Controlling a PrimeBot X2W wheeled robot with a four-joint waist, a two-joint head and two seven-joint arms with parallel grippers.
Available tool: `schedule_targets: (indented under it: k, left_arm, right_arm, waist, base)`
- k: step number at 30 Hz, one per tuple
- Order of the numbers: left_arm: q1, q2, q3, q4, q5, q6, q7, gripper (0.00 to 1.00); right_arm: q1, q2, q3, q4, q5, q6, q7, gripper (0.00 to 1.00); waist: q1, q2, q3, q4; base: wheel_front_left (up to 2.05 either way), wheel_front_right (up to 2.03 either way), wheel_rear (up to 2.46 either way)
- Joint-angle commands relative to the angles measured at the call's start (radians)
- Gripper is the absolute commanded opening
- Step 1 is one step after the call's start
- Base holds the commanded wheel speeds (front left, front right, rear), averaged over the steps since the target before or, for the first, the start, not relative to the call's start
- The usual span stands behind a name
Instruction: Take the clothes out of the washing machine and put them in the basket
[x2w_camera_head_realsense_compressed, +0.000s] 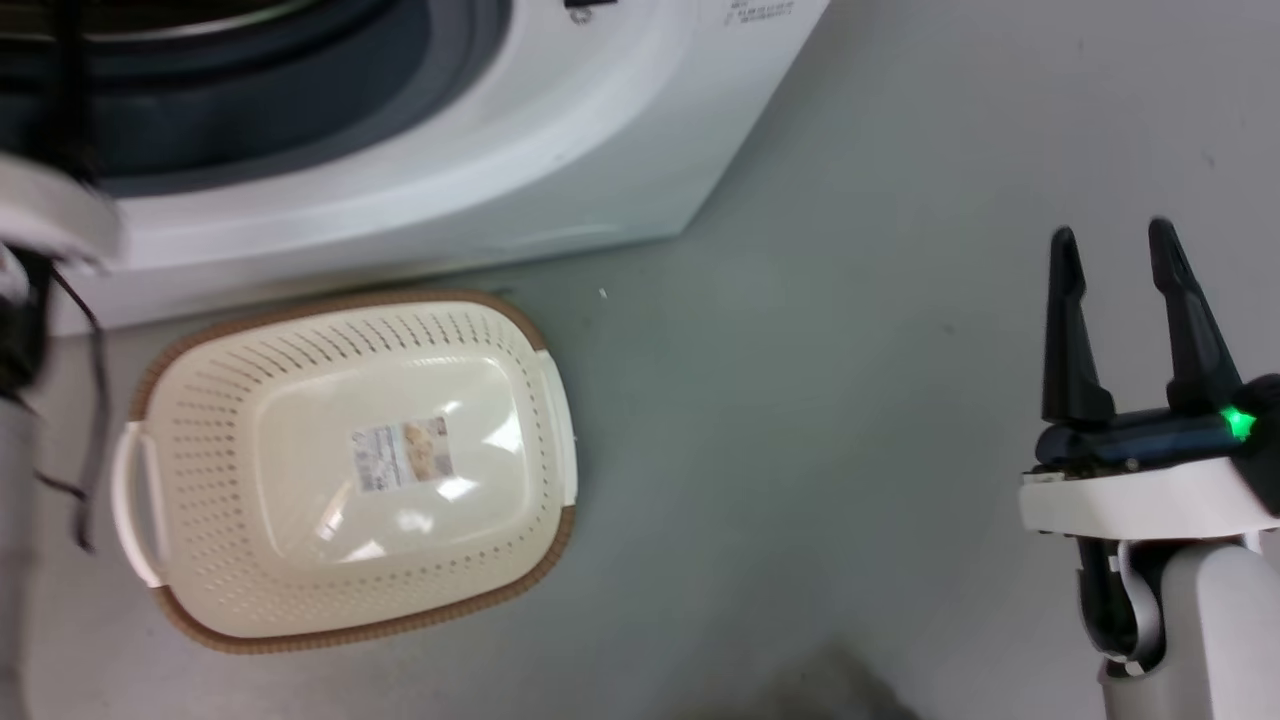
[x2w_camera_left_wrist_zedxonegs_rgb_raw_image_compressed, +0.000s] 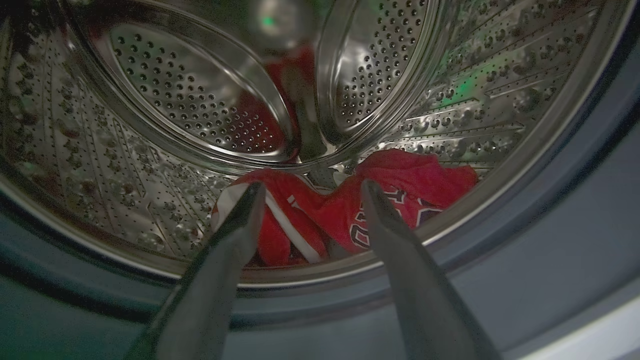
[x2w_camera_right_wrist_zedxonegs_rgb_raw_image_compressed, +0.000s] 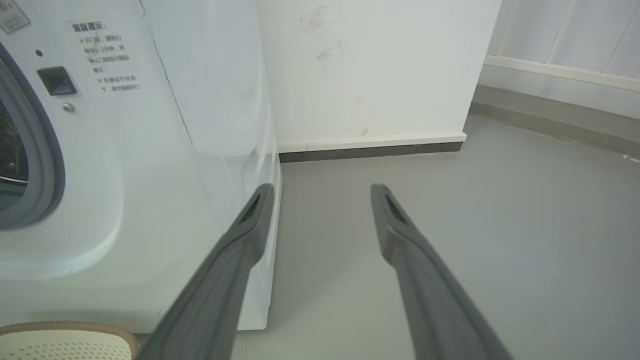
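I count one washing machine (x2w_camera_head_realsense_compressed: 560, 170), one basket (x2w_camera_head_realsense_compressed: 200, 420), one red jersey (x2w_camera_left_wrist_zedxonegs_rgb_raw_image_compressed: 400, 175), and two claws: left claw (x2w_camera_left_wrist_zedxonegs_rgb_raw_image_compressed: 313, 184), right claw (x2w_camera_head_realsense_compressed: 1112, 232).

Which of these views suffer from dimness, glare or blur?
Left wrist view: dim and grainy inside the drum, green light tinting the steel, though the clothes read clearly. Head view: glare patches on the bottom of the basket, blurred forearm at left edge. Right wrist view: bright, even, sharp.

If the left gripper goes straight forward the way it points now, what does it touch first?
Most likely the clothes, lying low inside the washing machine, straight ahead of the open left gripper. How far ahead they lie is hard to judge from this view.
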Motion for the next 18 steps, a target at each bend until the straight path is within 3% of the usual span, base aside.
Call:
schedule_targets:
  k: [1,6,11,18]
  left_arm:
    - [-0.056,0.027,-0.010,0.020,-0.022,0.001,0.019,1.00]
    - [-0.293,0.148,-0.104,0.112,-0.075,0.001,0.166,1.00]
    - [-0.494,0.231,-0.162,0.173,-0.136,0.001,0.307,1.00]
    - [-0.706,0.356,-0.288,0.252,-0.062,0.001,0.469,1.00]
  right_arm:
    - [-0.025,0.004,0.012,-0.017,-0.020,-0.001,-0.002,1.00]
    - [-0.031,0.003,0.069,-0.059,-0.006,-0.001,-0.002,1.00]
    - [-0.028,0.003,0.124,-0.099,0.001,-0.001,-0.002,1.00]
    - [-0.014,0.004,0.177,-0.143,0.013,-0.001,-0.002,1.00]
  waist:
    - [-0.0002,0.0000,0.098,-0.049]
    - [-0.0002,0.0000,0.185,-0.086]
    - [-0.0002,0.0000,0.249,-0.127]
    - [-0.0002,0.0000,0.316,-0.198]
  base:
    - [0.00,0.00,0.00]
    - [0.00,0.00,0.00]
    - [0.00,0.00,0.00]
    - [0.00,0.00,0.00]
